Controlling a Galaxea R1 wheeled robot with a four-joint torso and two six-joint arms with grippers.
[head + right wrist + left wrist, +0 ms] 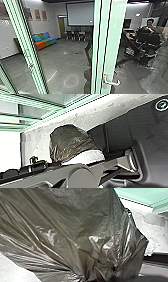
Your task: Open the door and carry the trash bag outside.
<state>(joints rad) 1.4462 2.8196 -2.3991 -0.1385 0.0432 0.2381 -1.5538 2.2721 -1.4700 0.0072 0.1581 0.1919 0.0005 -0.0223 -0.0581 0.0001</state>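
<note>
The trash bag (pixel 75 225) bunched close before my left wrist; I couldn't tell how either hand stood. I judged slow driving best, keeping thin plastic off the door handle (pixel 112 82) and green-edged panel (pixel 107 45).

the door frame (pixel 110 37) is pale mint green with dark stripes running its length; the handle (pixel 112 82) on it is silvery. left of the door frame, the sofa (pixel 45 40) is blocked in blue, green and orange, the screen (pixel 80 13) whitish, the floor (pixel 60 63) grey. the trash bag (pixel 62 218) is brownish grey with white glints.
</note>
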